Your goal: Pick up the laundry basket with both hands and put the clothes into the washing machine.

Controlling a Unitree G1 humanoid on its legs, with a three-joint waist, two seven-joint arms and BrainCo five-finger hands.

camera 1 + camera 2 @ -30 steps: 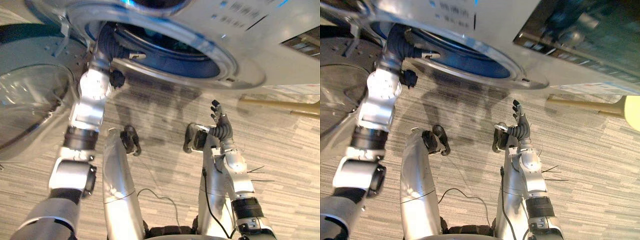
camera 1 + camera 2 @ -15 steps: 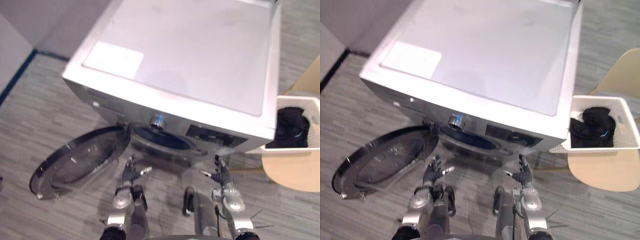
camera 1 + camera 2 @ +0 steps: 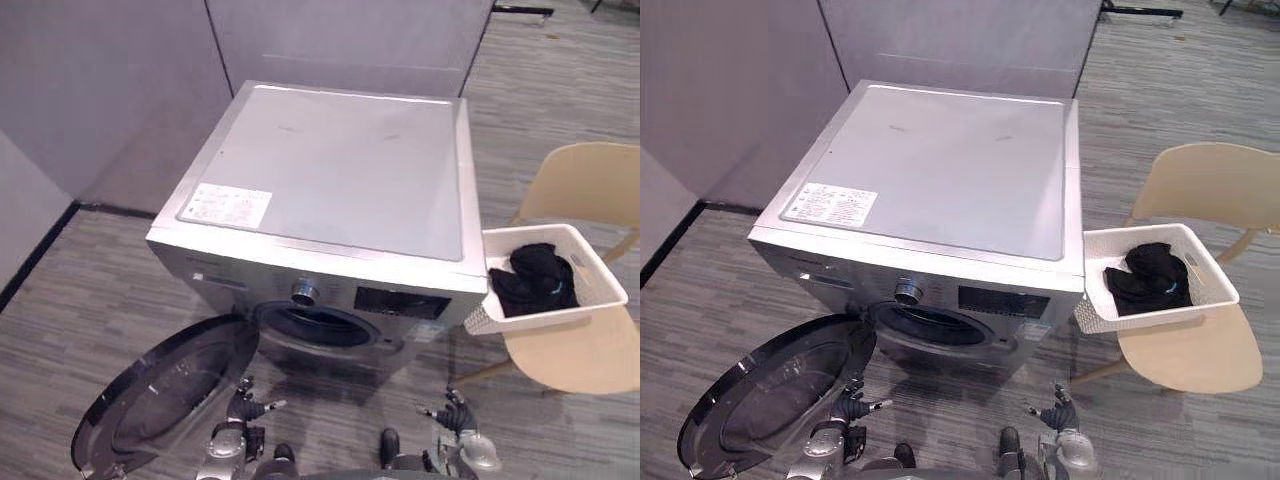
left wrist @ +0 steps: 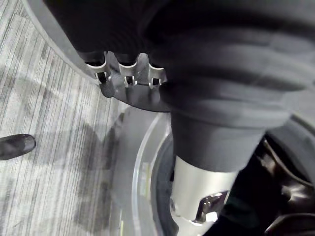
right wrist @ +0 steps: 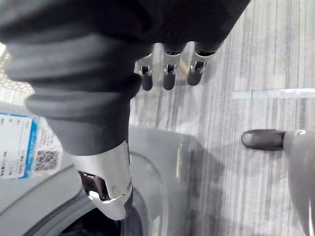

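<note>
— Which step is the robot working on?

— By my reading, the very first one: the pick-up is not yet done. The left robot hand (image 3: 245, 405) and the right robot hand (image 3: 455, 415) are both hanging low with fingers loose and spread, grasping nothing.

— And where is the load sitting?

— The laundry basket (image 3: 545, 322) is resting on a chair (image 3: 585, 185), well apart from the right robot hand, ahead of it and out to its right. The clothes (image 3: 535, 278) are lying inside it.

— What is the next move asking for?

— Probably turning towards the chair and bringing one robot hand to each side of the basket under the flared rim. The washing machine (image 3: 340, 170) is standing ahead of both robot hands, with its door (image 3: 165, 395) hanging wide open just beside the left one.

— How are the things looking to handle?

— The basket is looking like stiff white plastic, rectangular, with perforated walls. The clothes are showing as a dark, soft, crumpled heap. The machine is a silver-grey box with a flat top; its door is round, dark-rimmed and glassy. The chair is a smooth beige shell.
</note>
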